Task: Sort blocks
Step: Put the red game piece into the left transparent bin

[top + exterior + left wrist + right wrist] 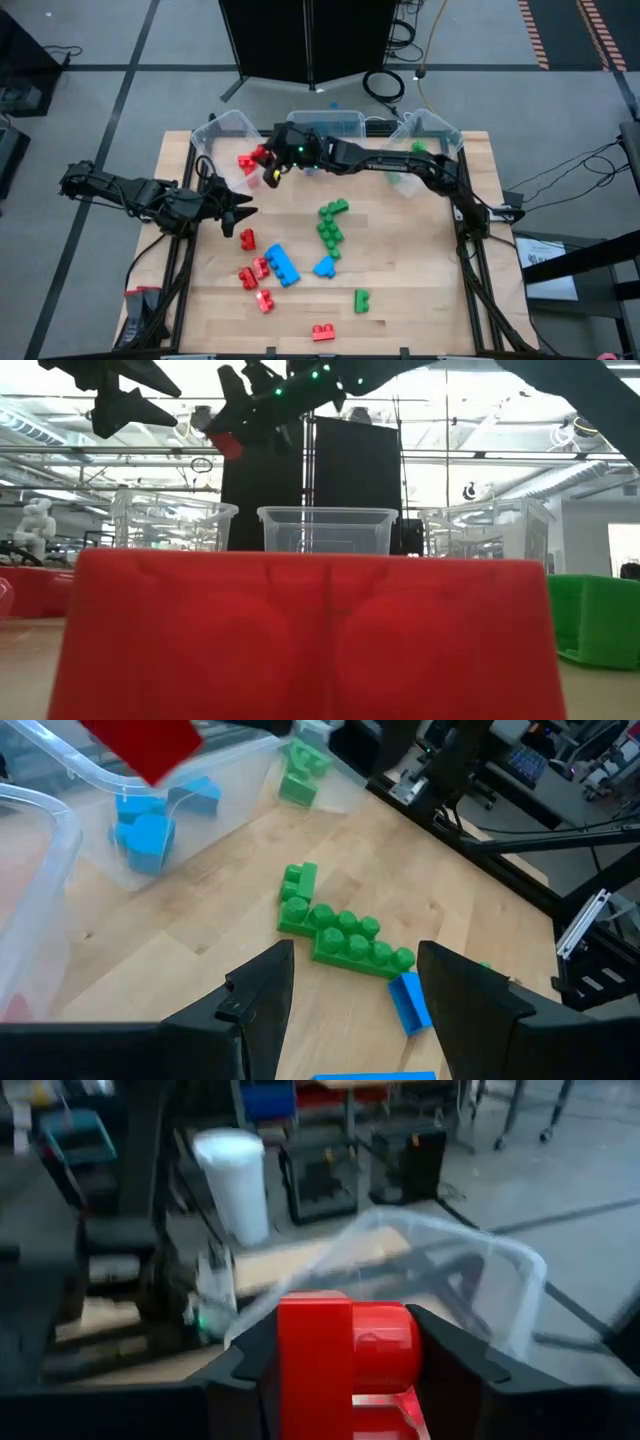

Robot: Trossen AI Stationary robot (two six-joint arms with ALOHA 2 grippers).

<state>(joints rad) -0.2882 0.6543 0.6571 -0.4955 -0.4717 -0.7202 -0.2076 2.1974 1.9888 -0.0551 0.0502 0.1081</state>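
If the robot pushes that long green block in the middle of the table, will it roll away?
Probably not. The long green block lies flat on the wooden table, so it would likely slide. It looks like stiff plastic, so it shouldn't bend. Small as it is, it's probably light.

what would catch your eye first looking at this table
The right gripper stands out first, stretched across to the clear bin at the far left corner and shut on a red block. Next come the loose blocks on the wood: a green cluster mid-table and red and blue ones nearer the front left. The left gripper hangs empty at the left side, fingers apart.
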